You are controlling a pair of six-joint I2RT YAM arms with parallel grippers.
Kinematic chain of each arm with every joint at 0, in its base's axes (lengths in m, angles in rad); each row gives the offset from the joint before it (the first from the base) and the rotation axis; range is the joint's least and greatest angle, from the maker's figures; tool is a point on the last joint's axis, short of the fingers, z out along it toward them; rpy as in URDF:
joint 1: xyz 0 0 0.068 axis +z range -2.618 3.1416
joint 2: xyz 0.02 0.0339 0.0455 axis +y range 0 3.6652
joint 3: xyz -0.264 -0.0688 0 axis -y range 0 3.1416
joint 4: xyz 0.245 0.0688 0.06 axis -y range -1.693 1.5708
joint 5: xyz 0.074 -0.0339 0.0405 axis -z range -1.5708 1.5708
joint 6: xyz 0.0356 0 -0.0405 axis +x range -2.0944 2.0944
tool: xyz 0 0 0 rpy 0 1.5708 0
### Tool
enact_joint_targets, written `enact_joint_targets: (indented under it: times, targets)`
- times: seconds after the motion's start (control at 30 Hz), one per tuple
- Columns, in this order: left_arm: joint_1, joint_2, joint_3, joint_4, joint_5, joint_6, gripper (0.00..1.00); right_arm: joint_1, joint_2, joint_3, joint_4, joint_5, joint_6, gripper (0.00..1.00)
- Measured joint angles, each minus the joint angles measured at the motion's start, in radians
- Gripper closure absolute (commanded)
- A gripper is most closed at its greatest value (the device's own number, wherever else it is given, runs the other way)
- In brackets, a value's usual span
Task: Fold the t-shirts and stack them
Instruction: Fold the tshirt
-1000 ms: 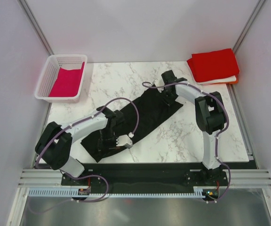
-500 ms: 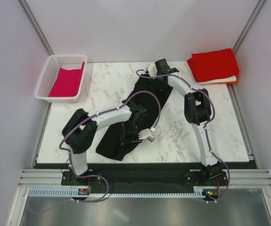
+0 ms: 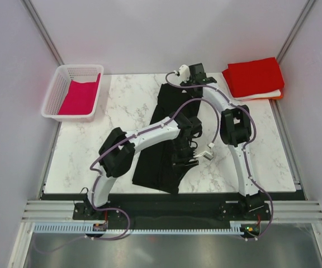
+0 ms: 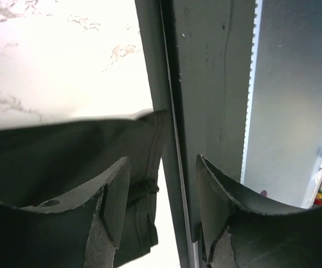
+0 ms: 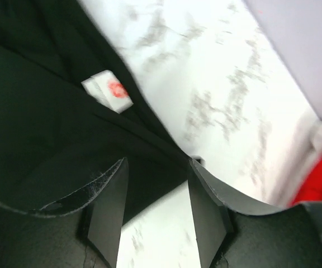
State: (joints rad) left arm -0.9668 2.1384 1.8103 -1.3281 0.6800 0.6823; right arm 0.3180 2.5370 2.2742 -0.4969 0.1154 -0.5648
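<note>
A black t-shirt lies lengthwise down the middle of the marble table, from the far side to the near edge. My left gripper hovers over its near right part. In the left wrist view that gripper stands open, with the black hem lying by the left finger and nothing gripped. My right gripper is at the shirt's far end. The right wrist view shows this gripper open above the cloth edge, near the pale neck label. A folded red t-shirt tops a stack at the far right.
A white lattice basket at the far left holds a magenta shirt. White and orange cloth edges show under the red one. The table's dark front rail runs right beside the left gripper. Grey walls close in the sides.
Both arms swung the black shirt from a diagonal lie to a lengthwise one, moving right and farther back. The left gripper went from shut to open; the right jaws widened a little.
</note>
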Motion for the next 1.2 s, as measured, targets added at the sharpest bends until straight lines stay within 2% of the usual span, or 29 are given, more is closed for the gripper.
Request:
enact_joint_targets:
  times: [0.2,0.3,0.4,0.57,0.87,1.07,1.2]
  targets:
    - [0.014,-0.118,-0.049,0.003,-0.061,-0.001,0.48,-0.038,-0.252,-0.191,0.022,-0.043,0.108,0.45]
    - [0.019,-0.106,-0.122,0.046,-0.089,-0.002,0.49,-0.040,-0.356,-0.272,0.044,-0.117,0.189,0.46]
    - [0.019,-0.063,-0.197,0.094,-0.114,-0.002,0.50,-0.034,-0.387,-0.340,0.053,-0.200,0.258,0.48]
    - [0.026,-0.008,-0.264,0.177,-0.129,-0.002,0.50,-0.026,-0.342,-0.431,0.021,-0.302,0.320,0.48]
    - [0.038,0.005,-0.273,0.196,-0.096,-0.050,0.50,-0.026,-0.191,-0.378,-0.003,-0.324,0.323,0.48]
    - [0.039,0.065,-0.190,0.155,-0.075,-0.073,0.50,-0.026,-0.129,-0.282,-0.003,-0.316,0.293,0.48]
    - [0.039,0.130,-0.075,0.121,-0.066,-0.080,0.51,-0.026,-0.060,-0.167,-0.020,-0.315,0.272,0.46]
